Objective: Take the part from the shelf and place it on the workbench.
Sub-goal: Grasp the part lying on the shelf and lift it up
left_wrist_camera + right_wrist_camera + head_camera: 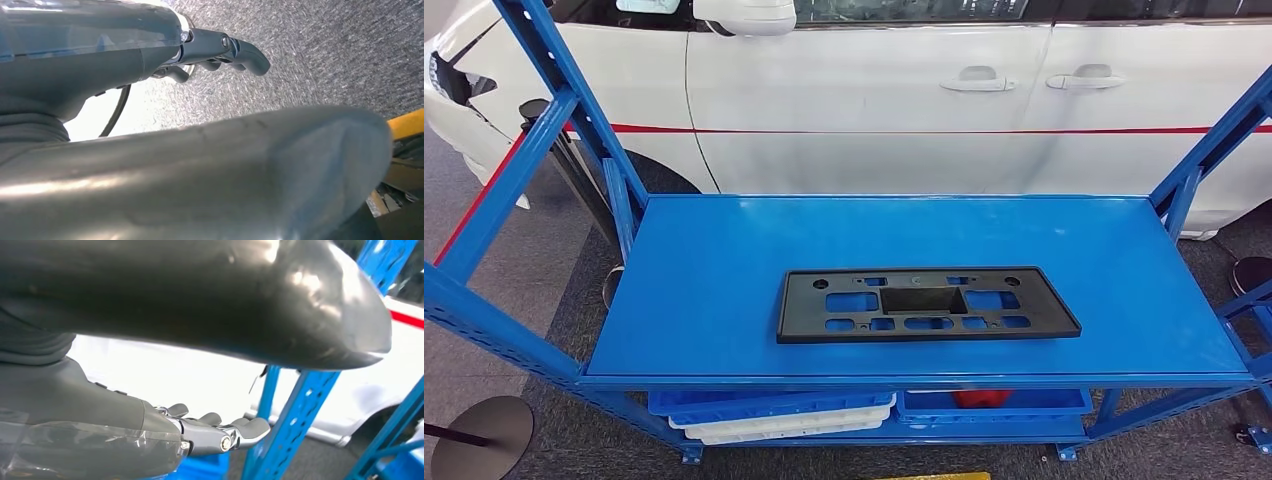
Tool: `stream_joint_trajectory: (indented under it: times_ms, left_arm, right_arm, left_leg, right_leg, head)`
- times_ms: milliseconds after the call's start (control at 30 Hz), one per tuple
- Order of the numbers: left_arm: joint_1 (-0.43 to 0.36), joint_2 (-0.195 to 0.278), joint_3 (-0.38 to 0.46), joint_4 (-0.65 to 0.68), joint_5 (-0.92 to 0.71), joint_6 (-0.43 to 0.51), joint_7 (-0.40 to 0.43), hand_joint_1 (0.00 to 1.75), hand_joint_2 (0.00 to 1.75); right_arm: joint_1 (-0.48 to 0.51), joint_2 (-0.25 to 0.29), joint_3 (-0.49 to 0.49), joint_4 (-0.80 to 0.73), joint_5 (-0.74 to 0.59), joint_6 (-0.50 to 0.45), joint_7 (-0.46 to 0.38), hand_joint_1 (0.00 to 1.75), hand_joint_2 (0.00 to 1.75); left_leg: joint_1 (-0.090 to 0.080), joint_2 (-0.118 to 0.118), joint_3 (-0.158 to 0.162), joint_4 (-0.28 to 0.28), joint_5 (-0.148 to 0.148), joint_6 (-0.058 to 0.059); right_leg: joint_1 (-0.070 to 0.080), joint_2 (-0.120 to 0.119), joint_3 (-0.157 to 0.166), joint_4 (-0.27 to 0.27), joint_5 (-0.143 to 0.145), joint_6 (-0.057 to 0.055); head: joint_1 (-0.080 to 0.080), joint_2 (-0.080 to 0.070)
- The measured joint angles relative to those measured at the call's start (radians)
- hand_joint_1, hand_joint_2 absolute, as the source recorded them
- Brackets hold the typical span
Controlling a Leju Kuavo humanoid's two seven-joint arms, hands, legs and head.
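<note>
Fingers (pixel 240 50) of the left hand (pixel 220 52) and of the right hand (pixel 215 432) are held apart around nothing, while the flat black part (pixel 927 304), likely stiff and light, is lying on the blue shelf (pixel 724 250), best gripped by its long edges.

Behind the rack you have a white car (pixel 904 100) parked side-on, with a red barrier belt running in front of its body and two door handles (pixel 977 78) set near each other on the upper door panels. A side mirror (pixel 744 14) shows at the top edge. On the lower tier you will find stacked trays: a blue tray (pixel 764 402) over a white tray (pixel 784 426) at the left, and a further blue tray (pixel 994 402) at the right holding a red item (pixel 982 398). A round dark stand base (pixel 484 438) sits on the grey carpet (pixel 574 430) at the lower left. A yellow strip (pixel 934 476) lies on the floor near you.
</note>
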Motion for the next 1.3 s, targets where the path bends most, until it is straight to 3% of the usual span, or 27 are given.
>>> stream_joint_trajectory:
  times_ms: [333, 600, 933, 1300]
  left_arm:
    - [0.0, -0.004, 0.013, 0.0, 0.007, 0.0, -0.013, 0.0, 0.0]
    - [0.0, -0.004, 0.02, 0.0, 0.005, 0.004, -0.014, 0.0, 0.0]
    - [0.0, -0.004, 0.023, 0.0, 0.009, 0.005, -0.017, 0.0, 0.0]
    - [-0.001, -0.004, 0.042, 0.0, 0.012, 0.005, -0.017, 0.0, 0.0]
  right_arm:
    - [-0.014, 0.026, 0.123, -0.092, -0.181, 0.019, 0.049, 0.0, 0.0]
    - [-0.007, 0.067, 0.281, -0.214, -0.367, -0.006, 0.097, 0.0, 0.0]
    - [0.029, 0.116, 0.462, -0.389, -0.505, -0.033, 0.131, 0.0, 0.0]
    - [0.073, 0.161, 0.689, -0.638, -0.616, -0.095, 0.095, 0.0, 0.0]
  left_leg:
    - [0.0, 0.0, 0.0, 0.0, 0.0, 0.0]
    - [0.0, 0.0, 0.0, 0.0, 0.0, 0.0]
    - [0.0, 0.0, 0.0, 0.0, 0.0, 0.0]
    - [0.0, 0.0, 0.0, 0.0, 0.0, 0.0]
  right_leg:
    - [0.0, 0.0, 0.0, 0.0, 0.0, 0.0]
    - [0.0, 0.0, 0.0, 0.0, 0.0, 0.0]
    - [0.0, 0.0, -0.001, 0.001, 0.0, 0.0]
    - [0.0, 0.0, -0.001, 0.001, 0.0, 0.0]
  head:
    - [0.0, 0.0]
    - [0.0, 0.0]
    - [0.0, 0.0]
    - [0.0, 0.0]
